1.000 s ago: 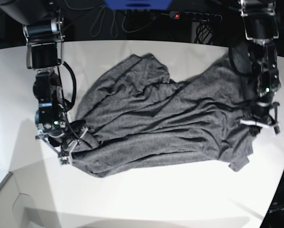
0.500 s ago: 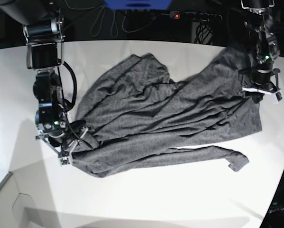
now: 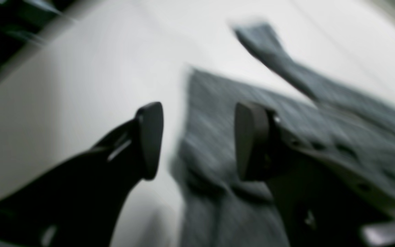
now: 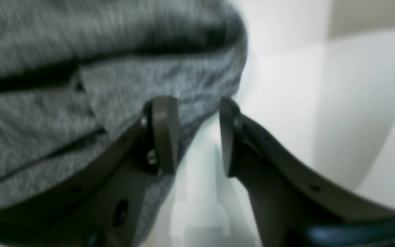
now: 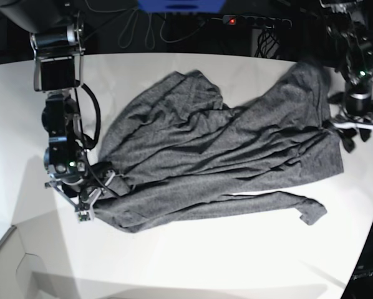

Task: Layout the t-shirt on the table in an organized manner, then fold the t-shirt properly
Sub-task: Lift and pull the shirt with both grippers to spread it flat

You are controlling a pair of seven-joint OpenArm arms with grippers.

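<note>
Two hands work the t-shirt (image 5: 217,162), which sprawls rumpled across the middle of the white table (image 5: 193,261), one end near each side edge. Within the last second the left hand (image 3: 197,140) dragged its corner of cloth out toward the far side edge, then let go: its fingers now stand apart with nothing between them, lifted well clear of the hem. That end lies flatter, so spreading is under way (folding has not begun). A thin strip of fabric trails loose toward the near edge. The right hand (image 4: 197,137) has not moved; its fingers sit partly apart at the shirt's other edge, cloth lying below them, and it grips nothing. The left wrist view is badly blurred.
</note>
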